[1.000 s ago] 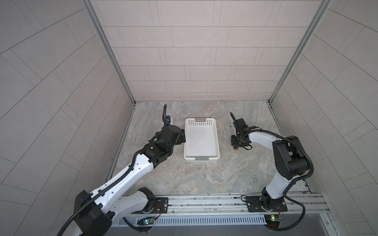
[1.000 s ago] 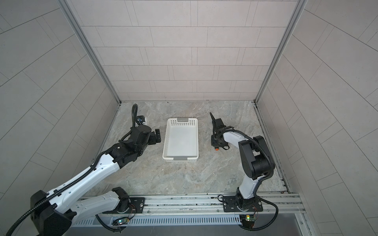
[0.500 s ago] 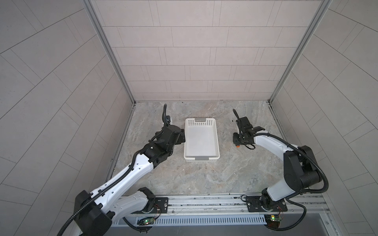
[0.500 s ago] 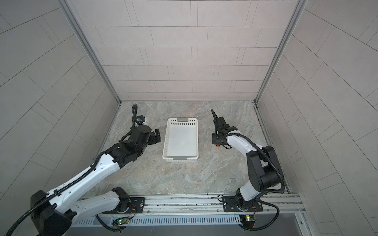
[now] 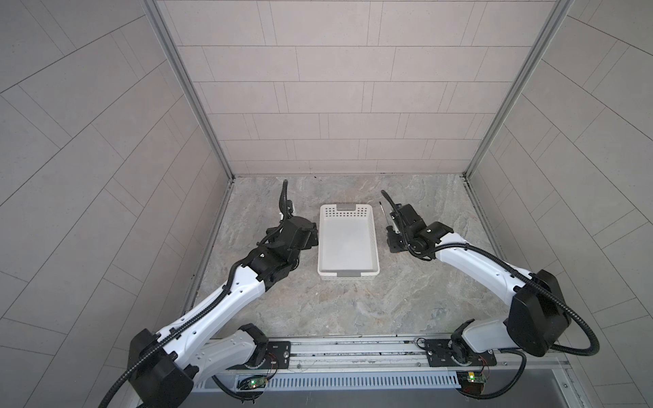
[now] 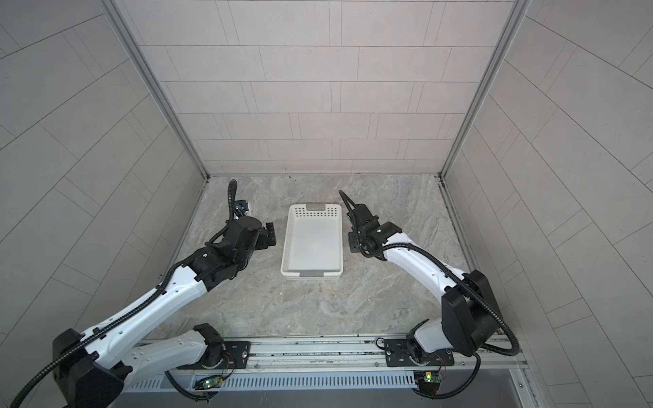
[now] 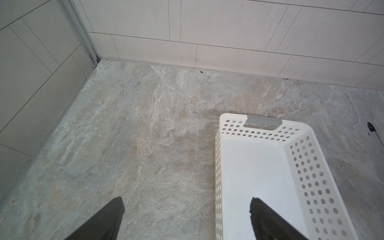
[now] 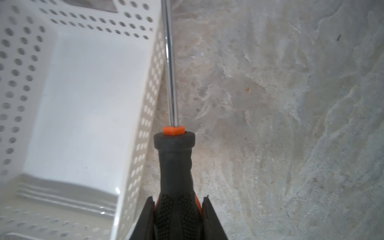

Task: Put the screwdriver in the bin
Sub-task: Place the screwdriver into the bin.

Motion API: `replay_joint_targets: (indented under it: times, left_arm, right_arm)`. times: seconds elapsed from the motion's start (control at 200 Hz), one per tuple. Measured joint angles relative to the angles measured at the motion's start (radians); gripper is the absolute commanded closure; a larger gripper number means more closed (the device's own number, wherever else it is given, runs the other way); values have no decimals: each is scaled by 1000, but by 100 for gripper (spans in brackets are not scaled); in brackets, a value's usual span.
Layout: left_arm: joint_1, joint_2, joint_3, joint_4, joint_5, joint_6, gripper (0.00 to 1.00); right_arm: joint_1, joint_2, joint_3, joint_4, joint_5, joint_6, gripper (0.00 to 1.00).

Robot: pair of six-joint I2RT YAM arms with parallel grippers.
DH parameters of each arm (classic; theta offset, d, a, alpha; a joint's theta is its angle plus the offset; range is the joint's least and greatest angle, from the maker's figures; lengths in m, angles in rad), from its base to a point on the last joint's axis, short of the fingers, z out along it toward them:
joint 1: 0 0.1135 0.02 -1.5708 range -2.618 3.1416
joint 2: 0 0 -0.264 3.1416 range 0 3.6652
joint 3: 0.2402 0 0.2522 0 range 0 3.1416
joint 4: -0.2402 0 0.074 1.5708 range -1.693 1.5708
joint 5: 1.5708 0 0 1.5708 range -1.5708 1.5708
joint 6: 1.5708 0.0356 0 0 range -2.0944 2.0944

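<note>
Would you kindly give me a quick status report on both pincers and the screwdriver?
Right pincer shut on screwdriver handle, alongside bin, outside it. Left pincer open, empty, opposite side. Nothing blocking.

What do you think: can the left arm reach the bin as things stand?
Probably yes. The left gripper hangs open just beside the bin, with nothing between them; the right gripper, shut on the screwdriver, is on the opposite side.

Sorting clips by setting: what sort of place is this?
Probably a robot test cell, not a home: two robot arms mounted on a metal rail, tile-look walls boxing in a stone-look table, with a white bin and a screwdriver as props.
</note>
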Motion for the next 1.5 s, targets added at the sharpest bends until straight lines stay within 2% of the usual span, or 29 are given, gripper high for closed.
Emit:
replay_joint_targets:
  times: [0.185, 0.39, 0.606, 0.791, 1.151, 1.496]
  left_arm:
    - [0, 0, -1, 0, -26, -1, 0]
    - [0, -42, -36, -1, -68, -12, 0]
    - [0, -156, -73, 1, -107, -23, 0]
    - [0, -150, -73, 0, -114, -27, 0]
    - [0, -124, -73, -1, -113, -26, 0]
    - [0, -124, -73, -1, -114, -26, 0]
  right_arm:
    - [172, 55, 140, -18, 16, 3, 92]
    - [238, 237, 264, -33, 15, 10, 92]
    - [243, 429, 343, -55, 22, 23, 92]
    - [243, 542, 426, -69, 44, 29, 92]
    - [232, 612, 462, -74, 82, 32, 85]
    - [204, 634, 439, -63, 82, 37, 70]
